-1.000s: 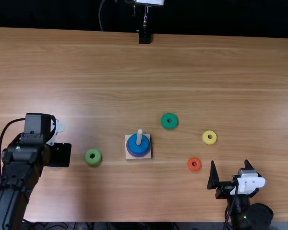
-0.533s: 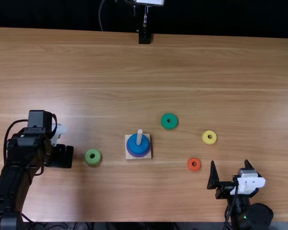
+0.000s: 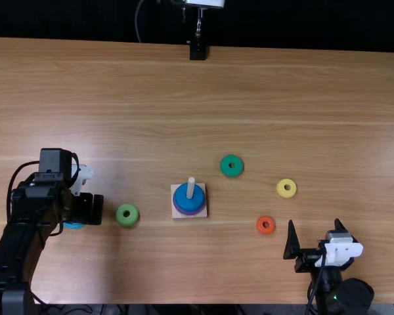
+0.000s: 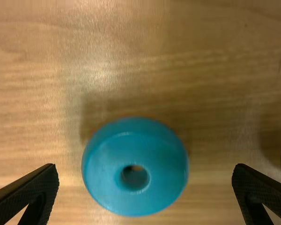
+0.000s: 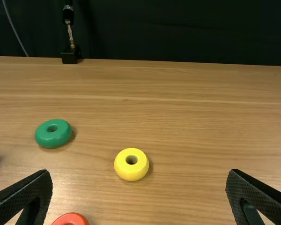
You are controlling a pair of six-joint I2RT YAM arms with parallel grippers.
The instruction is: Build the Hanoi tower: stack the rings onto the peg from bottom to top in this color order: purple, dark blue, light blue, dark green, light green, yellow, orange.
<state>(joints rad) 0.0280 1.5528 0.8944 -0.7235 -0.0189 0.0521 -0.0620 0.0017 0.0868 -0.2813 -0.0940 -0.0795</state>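
With the purple ring (image 3: 190, 214) and dark blue ring (image 3: 198, 199) seated on the centre peg (image 3: 191, 188), five remain: light blue ring (image 3: 73, 226) lower left, light green ring (image 3: 127, 221) left of centre, dark green ring (image 3: 232, 172), yellow ring (image 3: 286, 193) and orange ring (image 3: 266, 231) rightward; left gripper (image 4: 145, 167) and right gripper (image 3: 314, 221) wide open, empty.

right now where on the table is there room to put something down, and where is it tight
Widest bare wood: beyond the peg base and dark green ring, to the far edge of the table. Another patch: between the peg base and near edge. Crowded: the left, where the left gripper hangs over the light blue ring, beside the light green ring.
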